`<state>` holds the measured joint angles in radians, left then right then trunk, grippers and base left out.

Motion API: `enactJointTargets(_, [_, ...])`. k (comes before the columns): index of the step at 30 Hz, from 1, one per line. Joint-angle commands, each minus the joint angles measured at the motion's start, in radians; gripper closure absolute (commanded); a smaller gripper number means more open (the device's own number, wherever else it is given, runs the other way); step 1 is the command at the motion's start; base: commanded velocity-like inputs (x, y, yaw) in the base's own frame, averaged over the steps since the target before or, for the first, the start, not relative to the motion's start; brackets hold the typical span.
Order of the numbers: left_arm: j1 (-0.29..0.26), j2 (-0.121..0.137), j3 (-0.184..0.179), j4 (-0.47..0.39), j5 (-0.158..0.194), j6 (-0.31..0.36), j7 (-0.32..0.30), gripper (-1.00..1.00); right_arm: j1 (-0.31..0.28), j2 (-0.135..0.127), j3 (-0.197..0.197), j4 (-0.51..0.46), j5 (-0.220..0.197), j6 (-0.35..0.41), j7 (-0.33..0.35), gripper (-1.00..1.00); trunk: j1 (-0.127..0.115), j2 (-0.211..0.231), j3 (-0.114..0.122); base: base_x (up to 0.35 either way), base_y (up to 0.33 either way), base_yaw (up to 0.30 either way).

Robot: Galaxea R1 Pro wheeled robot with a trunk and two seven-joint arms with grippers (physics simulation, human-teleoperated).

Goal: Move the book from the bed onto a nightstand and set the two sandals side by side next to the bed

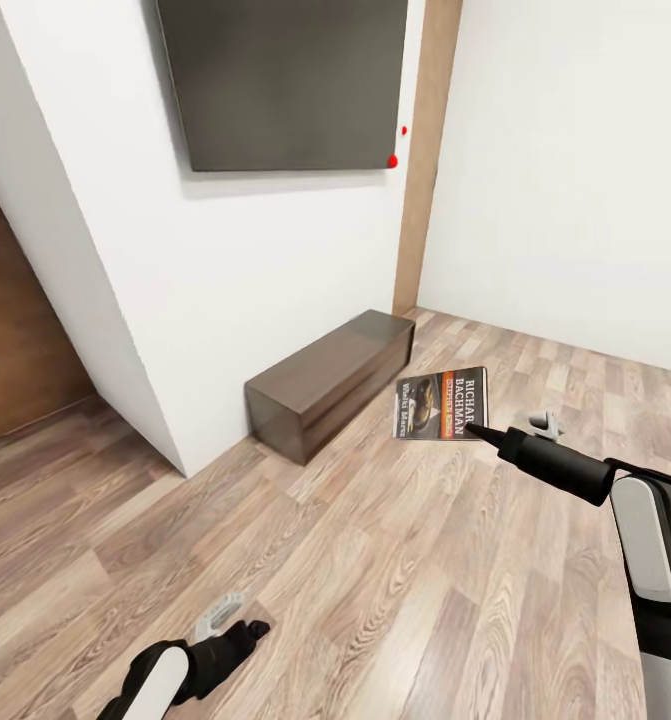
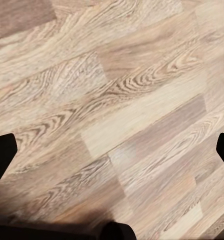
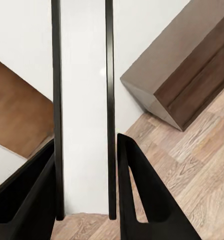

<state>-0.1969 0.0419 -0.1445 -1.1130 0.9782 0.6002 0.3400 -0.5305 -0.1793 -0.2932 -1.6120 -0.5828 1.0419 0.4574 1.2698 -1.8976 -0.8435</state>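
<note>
**Right pincer carries the book over the plank floor**

Right gripper (image 1: 472,430) is clamped on the book (image 1: 441,402), pinching its near right corner and holding it in the air above the wood floor (image 1: 355,560), cover facing the head camera. In the right wrist view the book (image 3: 84,110) runs edge-on between the two dark fingers (image 3: 144,195), seen as a pale strip with thin dark borders, so the hold is across the thickness of the covers.

Left gripper (image 1: 225,625) hangs low at the near left, over bare planks; in its wrist view the fingertips (image 2: 2,155) stand wide apart with nothing between them.

Beyond the book, against the white wall, stands a long low dark-brown cabinet (image 1: 330,382), with a dark panel (image 1: 285,80) mounted on the wall above it. A brown door (image 1: 15,340) shows at far left.

As a judgement: a thick hardcover like this is stiff, but glossy covers may slip. Held by one corner it can swing while the base turns. A firmer hold would be nearer the spine, where the pages are bound and stiffest, and it should be set down flat.
</note>
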Motion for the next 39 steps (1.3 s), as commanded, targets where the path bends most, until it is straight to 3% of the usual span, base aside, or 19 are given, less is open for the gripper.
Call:
enactJointTargets(1, [-0.001,0.001,-0.005,0.0,0.011,0.0,0.01,-1.0,-0.001,0.0,-0.001,0.0,0.001,0.005,0.01,1.0,0.0,0.0,0.0,0.326,0.0,-0.248])
enactJointTargets(25, [-0.001,0.001,-0.017,0.005,0.01,0.0,0.01,-1.0,-0.002,0.0,-0.003,0.0,0.001,0.005,0.01,1.0,0.0,0.0,0.023,0.326,0.0,-0.24])
enactJointTargets(35, [-0.001,0.001,-0.017,0.005,0.01,0.0,0.01,-1.0,0.004,0.0,-0.006,0.0,-0.004,0.005,0.011,1.0,0.0,0.0,0.025,0.326,-0.001,-0.051])
enactJointTargets(37, [-0.001,0.001,-0.017,0.005,0.01,0.0,0.01,-1.0,0.004,0.0,-0.017,0.0,-0.01,0.005,0.011,1.0,0.0,0.0,0.025,0.326,-0.026,-0.008])
enactJointTargets(39, [-0.001,0.001,-0.017,0.005,0.011,0.0,0.01,-1.0,0.004,0.0,-0.059,0.0,-0.042,0.005,0.011,1.0,0.0,0.0,0.025,0.326,-0.074,-0.022])
